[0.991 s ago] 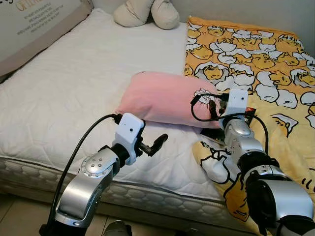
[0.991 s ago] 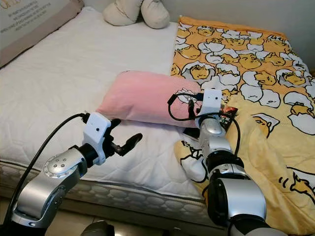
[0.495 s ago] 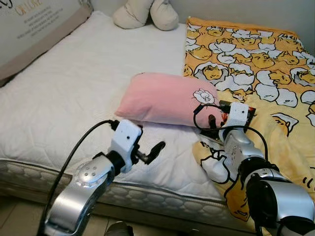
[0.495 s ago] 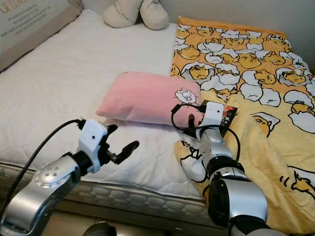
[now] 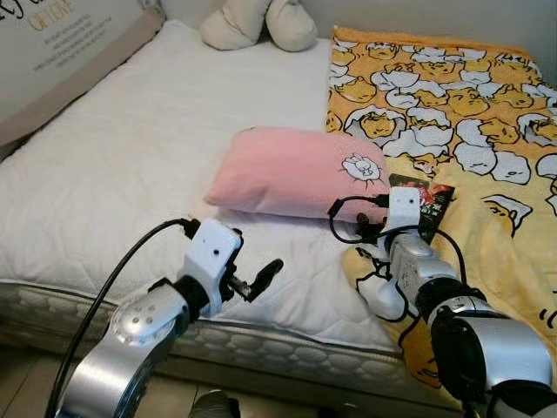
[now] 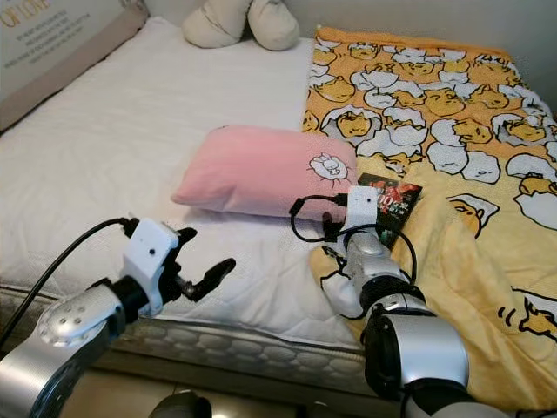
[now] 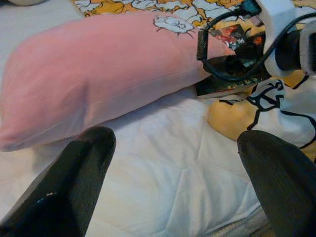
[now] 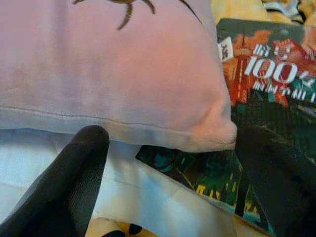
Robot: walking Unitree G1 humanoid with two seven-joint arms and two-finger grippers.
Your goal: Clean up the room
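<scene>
A pink pillow [image 5: 291, 170] lies across the middle of the white mattress [image 5: 113, 157]. A dark book with a red cover picture [image 5: 432, 202] sits at the pillow's right end, partly tucked under its corner [image 8: 217, 131]. My right gripper [image 8: 175, 143] is open just in front of that corner. One finger [image 8: 84, 163] is on the mattress side and the other finger [image 8: 276, 168] is over the book. My left gripper [image 5: 254, 280] hovers open above the mattress near the bed's front edge, pointing at the pillow [image 7: 98, 74] from a short way off.
A yellow cartoon-print blanket [image 5: 452, 96] covers the bed's right half, folded over beside my right arm. A cream plush [image 5: 261, 22] rests at the far end. A printed board [image 5: 61, 43] leans along the left side. The mattress edge [image 5: 287, 344] runs below both arms.
Both arms have drawn back toward the front of the bed. The right gripper has come off the pillow's end to its near corner, so more of the book shows. The left gripper has stayed at the same height.
</scene>
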